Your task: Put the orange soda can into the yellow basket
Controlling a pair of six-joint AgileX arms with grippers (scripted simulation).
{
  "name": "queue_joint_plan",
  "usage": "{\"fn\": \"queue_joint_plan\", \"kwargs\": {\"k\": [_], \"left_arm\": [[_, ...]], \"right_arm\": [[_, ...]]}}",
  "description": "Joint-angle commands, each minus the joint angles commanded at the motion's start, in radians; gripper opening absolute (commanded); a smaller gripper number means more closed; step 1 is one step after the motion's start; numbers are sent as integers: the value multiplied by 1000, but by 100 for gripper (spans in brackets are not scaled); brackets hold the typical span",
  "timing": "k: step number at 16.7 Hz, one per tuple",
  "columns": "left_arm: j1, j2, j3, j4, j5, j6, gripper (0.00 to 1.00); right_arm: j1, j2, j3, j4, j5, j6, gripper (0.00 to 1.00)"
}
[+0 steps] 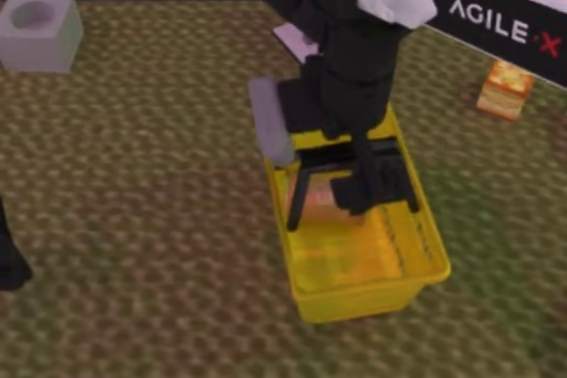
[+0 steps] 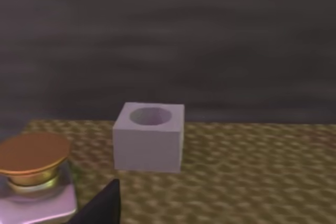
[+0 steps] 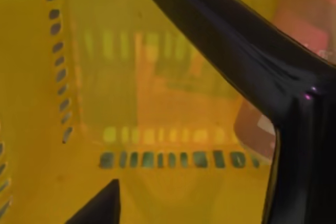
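Small pale-orange cylindrical soda can point(image 1: 330, 196): only a pinkish-orange patch shows in the top view, inside the basket just beside the right gripper point(image 1: 359, 196), under the black handle. In the right wrist view the can point(image 3: 310, 30) is a reddish surface with a light marking behind the black handle bar point(image 3: 236, 51). Whether the fingers grip it or stand apart from it cannot be told; the arm hides them from above.

Large bright yellow rectangular plastic basket point(image 1: 430, 245) with slotted sides: sits near the middle of the table, a little toward the right edge, long axis running toward the near edge. Its black folding handle point(image 1: 306, 165) stands raised across the far half. Slots along the inner walls point(image 3: 173, 158) show in the right wrist view.

Right arm reaches down from the far edge into the far half of the basket.

A grey flat part of the right arm shows at the basket's far left corner.

Orange-yellow rectangular box point(image 1: 505, 88): near the far right corner of the table, well apart from the basket.

Pale lilac cube with a round hollow on top point(image 1: 40, 31): far left corner of the table, also seen in the left wrist view point(image 2: 149, 137). Beside it there, a bell-like thing with a copper-coloured dome on a pale base point(image 2: 34, 174).

Left arm point(image 1: 11, 263): parked at the left edge; finger state cannot be told.
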Motion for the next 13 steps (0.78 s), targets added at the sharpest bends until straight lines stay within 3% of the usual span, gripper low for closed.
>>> {"fn": "queue_joint_plan", "kwargs": {"k": [6, 13], "left_arm": [[0, 0, 0, 0, 0, 0, 100], [0, 0, 0, 0, 0, 0, 100]], "right_arm": [[1, -2, -47, 45, 0, 1, 100], [1, -2, -47, 45, 0, 1, 47]]}}
